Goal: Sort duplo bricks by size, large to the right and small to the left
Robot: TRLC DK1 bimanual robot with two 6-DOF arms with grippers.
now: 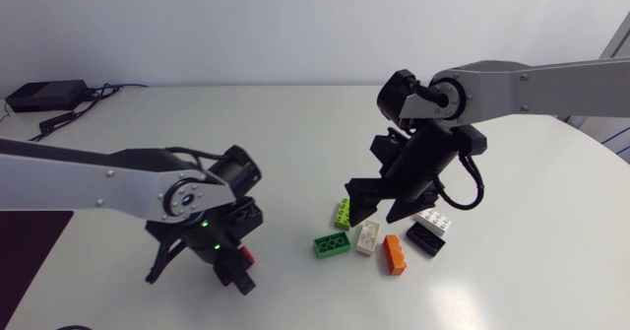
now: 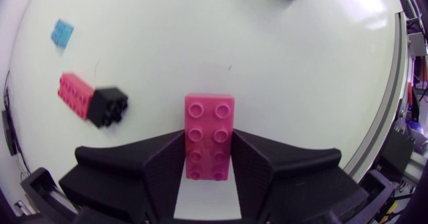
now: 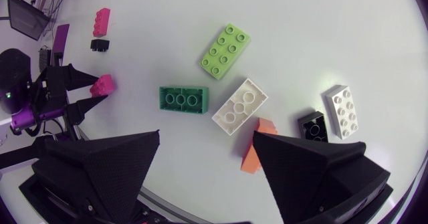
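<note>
Left wrist view has the action: the left gripper (image 2: 208, 144) is clamped on the pink brick (image 2: 209, 117), one finger on each long side, studs up, the front half poking out past the tips. Gripping across the narrow width makes sense, since those broad wedges get flat walls to press on. Eight studs, so I call it a large one, and it sits on the left half of the table (image 1: 295, 123), which to my mind means a trip rightward is due. Whether it's lifted off the surface, I can't tell. Ahead of it and off to one side, a second pink brick (image 2: 75, 93) touches a small black brick (image 2: 108, 105), with a blue brick (image 2: 62, 32) further on, apart from both.

Over to the right gripper (image 3: 206, 136): fingers spread wide, nothing in them, hovering above the cluster of large bricks already on the right. Under it lie the green brick (image 3: 182, 98) and the cream brick (image 3: 239, 107), the cream one flipped with its hollows showing. The lime brick (image 3: 226, 48) is just beyond, and the orange brick (image 3: 257, 146) is just beside the cream one. Then comes a black brick (image 3: 313, 125) hard against the white brick (image 3: 342, 110). Spread like that, I'd say it's just waiting above these, and the tight packing could make a clean pinch awkward
</note>
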